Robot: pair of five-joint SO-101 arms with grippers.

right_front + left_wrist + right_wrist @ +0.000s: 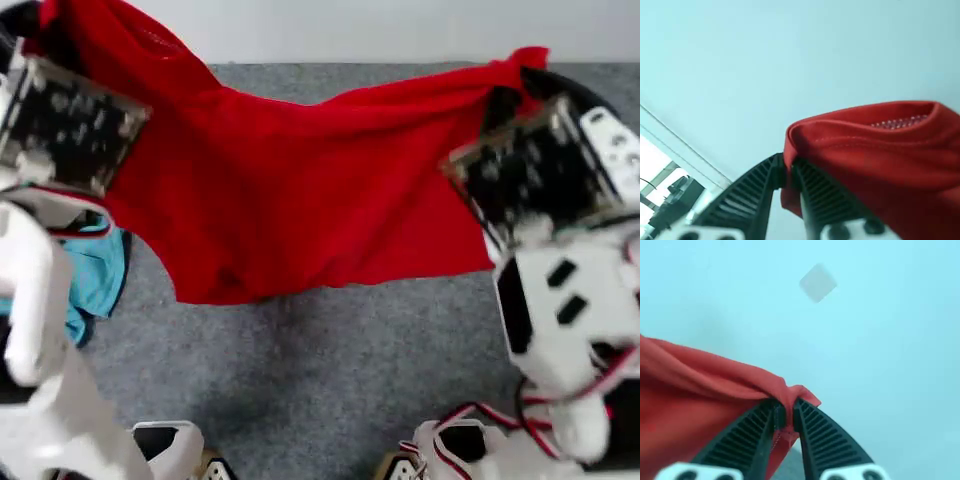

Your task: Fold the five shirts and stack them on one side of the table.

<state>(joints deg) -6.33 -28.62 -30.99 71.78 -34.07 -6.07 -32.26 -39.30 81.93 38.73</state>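
Above the grey table (350, 370), the red shirt (300, 190) hangs stretched between both arms, sagging in the middle. The left gripper (786, 162) is clamped tight on one upper corner, and the right gripper (785, 406) pinches the other. A teal shirt (100, 275) lies crumpled on the table beside the left arm.

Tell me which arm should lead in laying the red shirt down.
Probably right. Both the right gripper and left gripper are shut on the red shirt, but a teal shirt lies on the table below the left one, so lowering there might cover it.
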